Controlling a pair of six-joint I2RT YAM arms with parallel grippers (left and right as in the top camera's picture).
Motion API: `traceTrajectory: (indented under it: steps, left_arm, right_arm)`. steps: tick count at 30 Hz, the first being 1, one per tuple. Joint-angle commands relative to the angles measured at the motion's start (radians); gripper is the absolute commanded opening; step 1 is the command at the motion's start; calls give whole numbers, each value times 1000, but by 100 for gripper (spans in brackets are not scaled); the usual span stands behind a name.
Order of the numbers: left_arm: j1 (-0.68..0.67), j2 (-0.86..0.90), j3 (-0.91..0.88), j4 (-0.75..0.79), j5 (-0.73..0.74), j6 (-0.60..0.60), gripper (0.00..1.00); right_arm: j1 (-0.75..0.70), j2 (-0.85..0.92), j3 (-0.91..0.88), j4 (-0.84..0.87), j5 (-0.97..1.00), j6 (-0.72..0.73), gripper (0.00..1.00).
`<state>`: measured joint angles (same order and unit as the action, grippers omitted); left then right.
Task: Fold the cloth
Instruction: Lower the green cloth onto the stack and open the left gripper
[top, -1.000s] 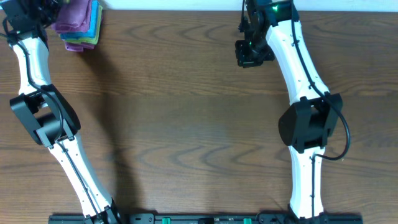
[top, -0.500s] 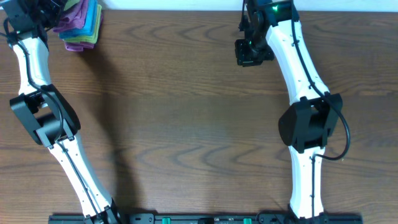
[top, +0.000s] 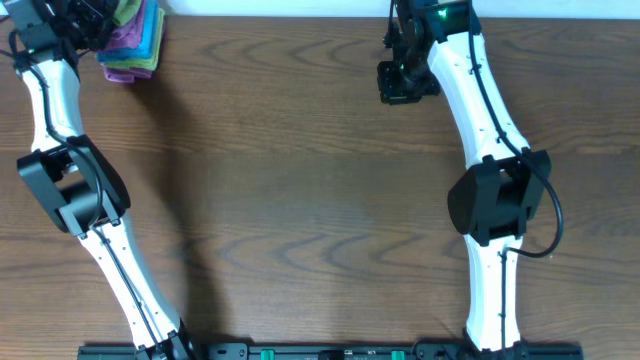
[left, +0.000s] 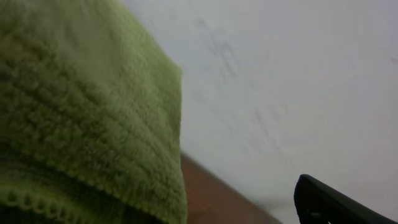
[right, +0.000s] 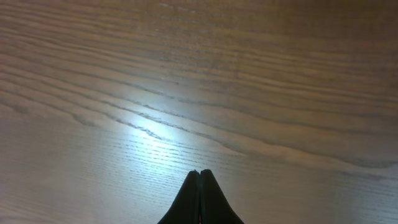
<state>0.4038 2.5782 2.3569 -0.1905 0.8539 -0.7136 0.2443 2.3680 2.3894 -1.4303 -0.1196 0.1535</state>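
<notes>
Reaching into the far left corner of the surface (top: 300, 200), the left hand (top: 88, 22) is hovering over a pile of folded cloths (top: 135, 60), where a purple cloth (top: 120, 32) and a blue cloth (top: 152, 35) are showing among the layers. In the left wrist view the lime-green cloth (left: 81, 124) is filling the left half of the picture, very near the lens, with a white wall (left: 280, 74) behind it and one dark finger (left: 336, 202) poking in at the lower right. That hand is standing open, not pinching the cloth, though its other finger is hidden.

The step in hand looks like leaving the green cloth on top of the pile. Doing it well is probably asking for a full release of that one layer, and a retreat that is not dragging it or the purple and blue neighbours along. The bare wood in the middle is offering room to spread a cloth flat before any fold.

The cloth is looking thick and looped, a soft microfibre with a stitched, beaded hem along its lower edge; it is likely sagging and bunching when raised. The surface is showing brown wood grain, smooth and glossy.

Farther right, the right hand (top: 400, 80) is hanging over bare wood, its fingers (right: 193, 199) pressed together on nothing.
</notes>
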Motion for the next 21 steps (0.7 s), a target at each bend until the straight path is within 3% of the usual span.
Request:
traceTrajectory:
  steps: [1, 21]
  left_arm:
    - [-19, -7, 20, -31, 61, -8, 96]
    - [-23, -86, 20, -235, -18, 41, 95]
  right_arm:
    - [13, -8, 19, 5, -20, 18, 1]
    - [12, -8, 19, 5, -19, 6, 1]
